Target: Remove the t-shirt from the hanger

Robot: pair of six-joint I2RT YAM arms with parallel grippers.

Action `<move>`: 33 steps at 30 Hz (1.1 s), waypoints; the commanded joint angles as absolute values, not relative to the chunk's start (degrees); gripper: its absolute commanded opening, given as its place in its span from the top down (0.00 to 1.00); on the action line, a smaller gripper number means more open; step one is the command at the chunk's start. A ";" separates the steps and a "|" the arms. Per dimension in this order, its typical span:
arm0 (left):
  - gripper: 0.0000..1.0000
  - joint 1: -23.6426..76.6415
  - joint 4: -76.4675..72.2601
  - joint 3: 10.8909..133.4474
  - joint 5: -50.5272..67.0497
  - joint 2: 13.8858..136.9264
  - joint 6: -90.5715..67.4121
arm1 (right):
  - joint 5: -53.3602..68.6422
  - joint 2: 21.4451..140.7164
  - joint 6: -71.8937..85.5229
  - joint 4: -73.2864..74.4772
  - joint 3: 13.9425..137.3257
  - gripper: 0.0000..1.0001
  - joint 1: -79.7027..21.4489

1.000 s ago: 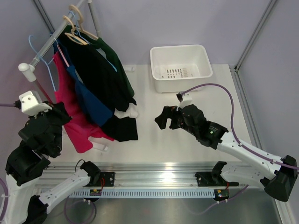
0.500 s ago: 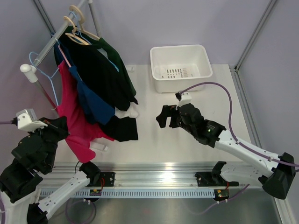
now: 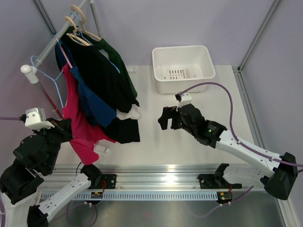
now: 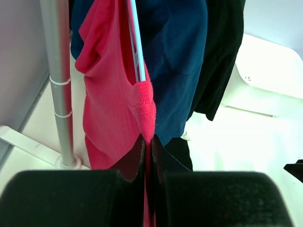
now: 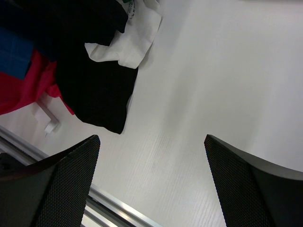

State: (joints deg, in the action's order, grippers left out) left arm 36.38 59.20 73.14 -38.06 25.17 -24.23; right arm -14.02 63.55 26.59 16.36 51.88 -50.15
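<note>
T-shirt (image 3: 81,124) hangs on the hanger (image 3: 53,80) at the near end of the rail (image 3: 47,45), over the left side of the tabletop (image 3: 189,142) and just beside a navy shirt (image 3: 94,101). My left fingers (image 4: 147,153) are clenched on a fold of its cloth below the hanger wire. My right fingers (image 3: 164,121) stand spread wide, grasping nothing, above the tabletop and well apart from the t-shirt.

right gripper (image 5: 150,139) spread wide; black cloth (image 5: 94,90), perhaps shirt
</note>
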 commanded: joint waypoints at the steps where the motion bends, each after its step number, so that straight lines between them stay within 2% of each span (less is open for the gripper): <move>1: 1.00 36.56 55.99 79.26 -34.45 27.50 -17.51 | -14.50 63.10 25.22 16.17 54.32 0.00 -50.27; 11: 1.00 36.56 58.44 85.70 -26.90 32.17 -16.26 | -14.50 62.67 25.40 16.61 54.49 0.00 -50.27; 16: 1.00 36.47 60.29 83.24 -22.95 30.07 -18.36 | -14.41 62.40 25.31 16.70 54.40 0.00 -50.27; 21: 1.00 36.48 64.85 80.43 -13.99 25.24 -22.32 | -14.41 62.84 24.96 16.52 54.49 0.00 -50.27; 29: 1.00 36.47 70.84 71.02 -7.75 24.70 -22.77 | -14.59 63.37 24.43 16.79 54.67 0.00 -50.27; 33: 1.00 36.48 70.66 69.35 3.48 24.44 -21.80 | -14.85 64.07 24.08 17.05 55.02 0.00 -50.27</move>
State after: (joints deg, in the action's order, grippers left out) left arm 36.25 71.81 70.11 -12.16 24.25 -22.52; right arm -14.06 63.68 25.58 16.49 52.18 -50.15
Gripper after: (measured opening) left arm 0.030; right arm 0.993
